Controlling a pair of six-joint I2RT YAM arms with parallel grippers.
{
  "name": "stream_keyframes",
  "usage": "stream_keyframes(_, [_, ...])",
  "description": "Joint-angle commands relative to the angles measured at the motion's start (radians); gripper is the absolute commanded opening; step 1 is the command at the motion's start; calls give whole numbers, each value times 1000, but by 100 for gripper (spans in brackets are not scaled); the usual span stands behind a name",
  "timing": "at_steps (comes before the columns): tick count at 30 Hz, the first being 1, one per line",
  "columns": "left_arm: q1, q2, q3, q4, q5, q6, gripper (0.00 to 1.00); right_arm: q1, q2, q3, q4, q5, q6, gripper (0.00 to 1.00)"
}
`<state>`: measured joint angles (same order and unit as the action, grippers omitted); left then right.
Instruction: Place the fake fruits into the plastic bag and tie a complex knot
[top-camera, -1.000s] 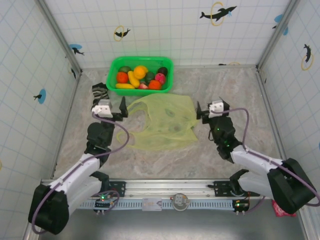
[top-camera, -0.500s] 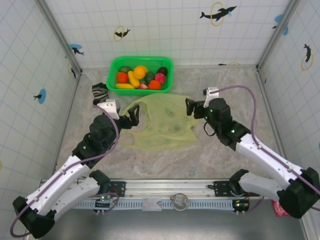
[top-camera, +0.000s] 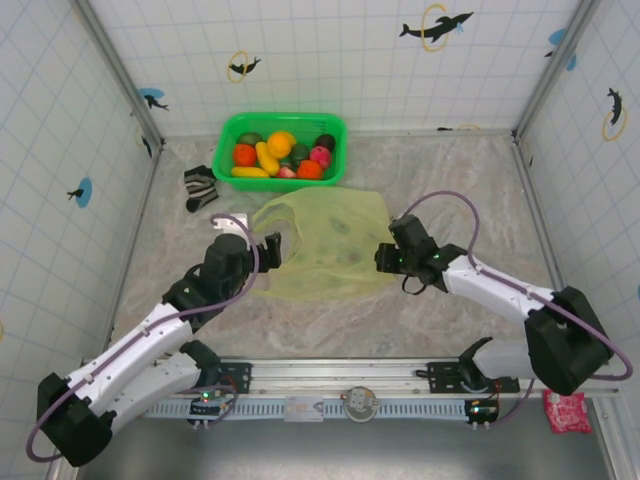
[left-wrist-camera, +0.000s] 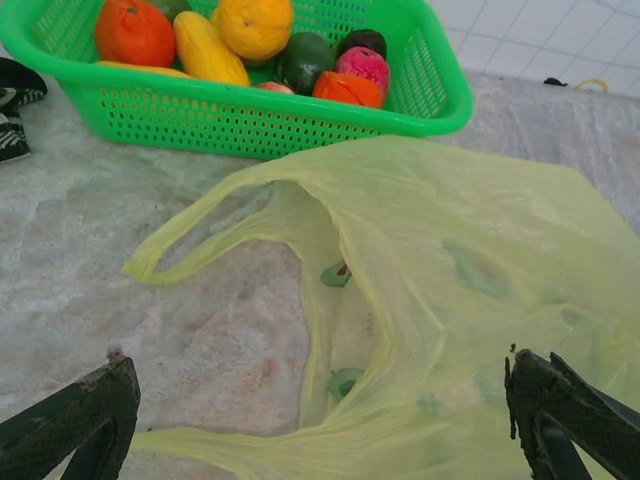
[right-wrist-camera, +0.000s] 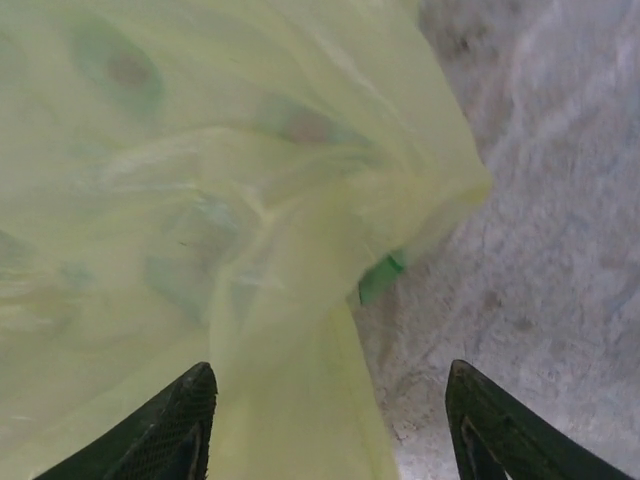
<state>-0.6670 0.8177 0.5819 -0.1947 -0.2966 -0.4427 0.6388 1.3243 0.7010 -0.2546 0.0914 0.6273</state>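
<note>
The fake fruits (top-camera: 280, 152) lie piled in a bright green basket (top-camera: 228, 130) at the back; an orange one (left-wrist-camera: 133, 30), a yellow one (left-wrist-camera: 205, 50) and a pink one (left-wrist-camera: 362, 68) show close up. The pale-yellow plastic bag (top-camera: 330, 250) lies flat on the table in front of the basket, its loop handle (left-wrist-camera: 200, 215) spread toward the left. My left gripper (top-camera: 268, 250) hovers open at the bag's left edge, straddling the handles (left-wrist-camera: 320, 435). My right gripper (top-camera: 385, 258) is low at the bag's right edge, open, with the bag (right-wrist-camera: 290, 400) still below its fingers.
A striped black-and-white sock (top-camera: 200, 186) lies left of the basket. Tiled walls close in the left, back and right sides. Bare marbled table (top-camera: 470, 190) stretches right of the bag and in front of it.
Both arms swung inward and down toward the bag's two edges. The right gripper's jaws have narrowed above the bag's right edge; the left stays wide.
</note>
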Motion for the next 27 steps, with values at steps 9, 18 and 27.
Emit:
stream_keyframes(9, [0, -48, -21, -8, -12, 32, 95, -110, 153, 17, 52, -15, -2, 11])
stream_keyframes(18, [0, -42, -21, -5, -12, 40, 95, -197, 101, 80, -28, -20, -123, 23])
stream_keyframes(27, [0, -16, -17, 3, -3, 42, 95, -98, 4, 64, -20, -205, -11, 57])
